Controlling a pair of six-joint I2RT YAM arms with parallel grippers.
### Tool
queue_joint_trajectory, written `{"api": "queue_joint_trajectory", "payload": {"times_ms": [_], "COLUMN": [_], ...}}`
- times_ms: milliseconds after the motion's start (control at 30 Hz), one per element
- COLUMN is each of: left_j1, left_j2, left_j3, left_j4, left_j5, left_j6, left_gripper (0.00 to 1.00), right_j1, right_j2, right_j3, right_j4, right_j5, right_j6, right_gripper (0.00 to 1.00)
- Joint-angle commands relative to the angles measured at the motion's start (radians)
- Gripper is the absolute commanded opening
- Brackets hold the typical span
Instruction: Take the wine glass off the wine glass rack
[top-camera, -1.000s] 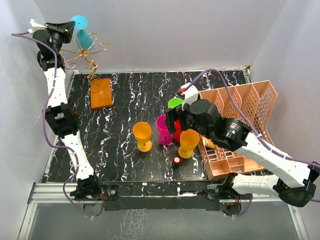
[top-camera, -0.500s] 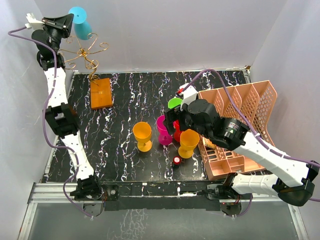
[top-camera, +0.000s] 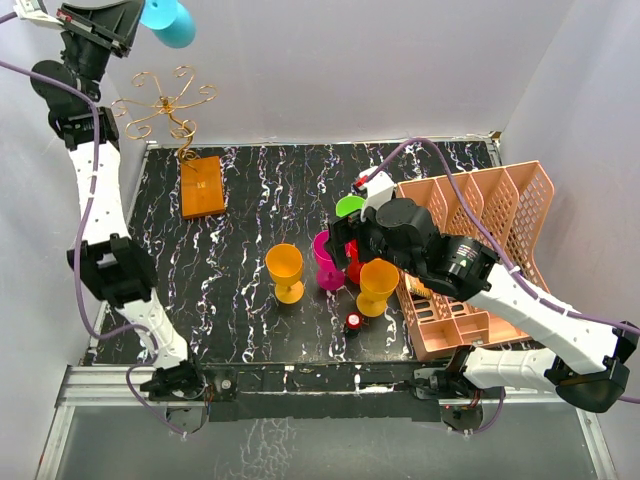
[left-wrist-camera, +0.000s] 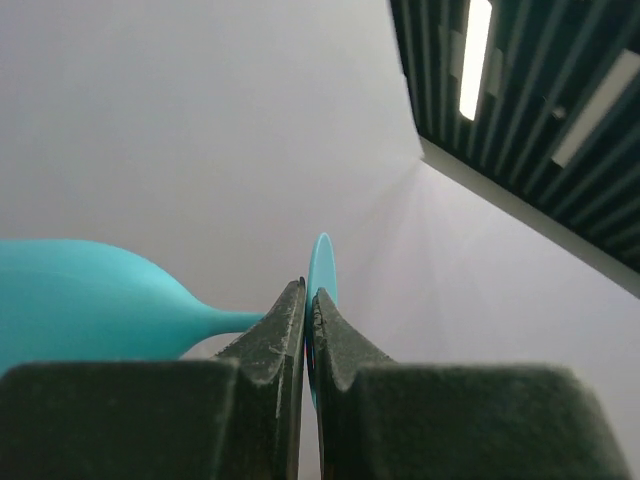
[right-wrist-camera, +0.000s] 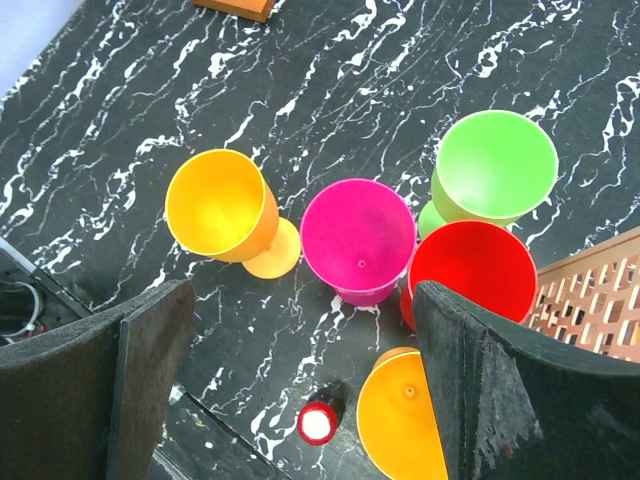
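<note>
While the top view has the left gripper (top-camera: 135, 18) high at the far-left corner, clamped on the turquoise plastic wine glass (top-camera: 170, 24), that glass juts just to the claw's right, apart from the curled arms of the thin gold wire wine glass rack (top-camera: 165, 103) beneath it in frame. Left wrist: fingers pinched on the foot disc, stem and bowl lying crosswise, off to the claw's left. Right wrist: right gripper (right-wrist-camera: 300, 300) spread wide, holding nothing, over coloured plastic goblets (right-wrist-camera: 358, 235), well away from the rack; the set-down looks to be the left arm's job.

Bright, even light from overhead; soft shadows, sharp focus.
</note>
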Motion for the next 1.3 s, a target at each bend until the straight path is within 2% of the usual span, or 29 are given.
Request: {"api": "queue_joint_trajectory", "payload": {"times_ms": [0, 100, 200, 300, 400, 633, 867, 1100, 1233, 1267], "left_j1": [-0.073, -0.117, -0.128, -0.139, -0.176, -0.232, -0.288, -0.388, -0.419, -0.426], "left_j2": [-0.235, -0.348, -0.464, -0.544, -0.601, -0.640, -0.737, -0.778, -0.799, -0.807], "left_j3": [-0.208, -0.354, -0.523, -0.632, -0.734, -0.943, -1.074, -1.131, -1.155, -1.163], "left_j4": [0.290, 0.379, 0.548, 0.695, 0.841, 1.154, 1.159, 1.160, 1.160, 1.161], "left_j5": [0.132, 0.220, 0.251, 0.275, 0.263, 0.174, 0.187, 0.168, 0.164, 0.163], "left_j6": [-0.076, -0.080, -0.158, -0.243, -0.351, -0.586, -0.586, -0.574, -0.568, -0.567], "left_gripper": [0.00, 0.00, 0.00, 0.00, 0.00, 0.00, 0.00, 0.00, 0.00, 0.00], "right_j1": [-0.004, -0.004, -0.013, -0.034, -0.082, -0.257, -0.367, -0.442, -0.459, -0.458], "right_j2": [-0.028, -0.019, -0.020, -0.017, -0.022, -0.004, 0.027, 0.108, 0.139, 0.152], "right_j3": [-0.004, 0.000, 0.010, 0.038, 0.060, 0.097, 0.149, 0.119, 0.048, 0.023], "right_j4": [0.095, 0.099, 0.105, 0.106, 0.141, 0.298, 0.496, 0.789, 1.087, 1.175], "right_j5": [-0.021, -0.014, 0.013, 0.009, -0.081, -0.442, -0.681, -0.926, -1.060, -1.099], "right_j6": [0.023, 0.011, -0.020, -0.045, -0.047, 0.041, 0.189, 0.424, 0.612, 0.667], "right_gripper": [1.00, 1.00, 1.00, 1.00, 1.00, 1.00, 1.00, 1.00, 1.00, 0.97]}}
